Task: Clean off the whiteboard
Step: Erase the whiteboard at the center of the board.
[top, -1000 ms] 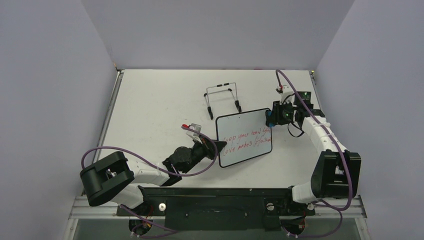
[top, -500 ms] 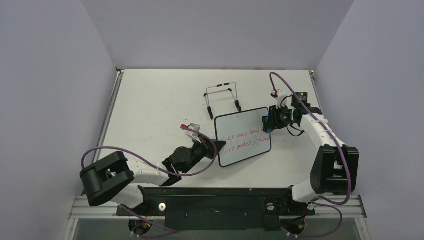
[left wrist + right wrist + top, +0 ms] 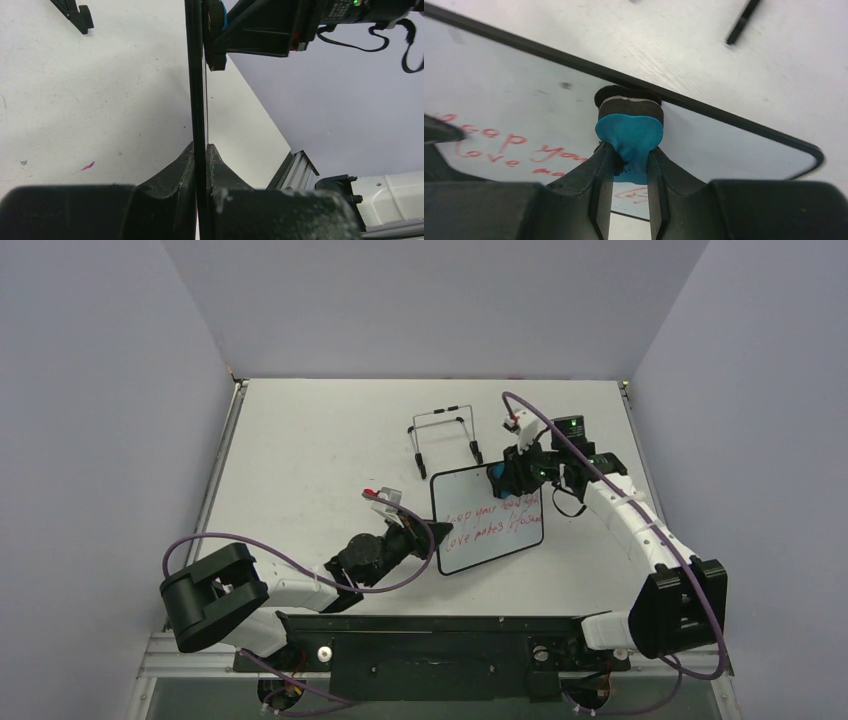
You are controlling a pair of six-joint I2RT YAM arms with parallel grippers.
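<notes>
Two red handwritten lines (image 3: 499, 149) on whiteboard (image 3: 470, 495), "your" and "love makes" legible, left gripper (image 3: 200, 150) clamped on board edge, right gripper (image 3: 629, 156) pinching blue eraser (image 3: 629, 131) against board.

A silver wire stand (image 3: 442, 415) sits toward the far middle of the white table (image 3: 320, 440), its top bar slanted and its two dark feet pointing nearer (one foot also shows at the top left of the left wrist view). Just right of it and slightly nearer is a small blue eraser (image 3: 497, 478), backed by a dark felt pad. A small pink mark (image 3: 87, 166) stains the faintly scuffed tabletop. Plain lilac-grey walls (image 3: 430, 300) close in three sides
</notes>
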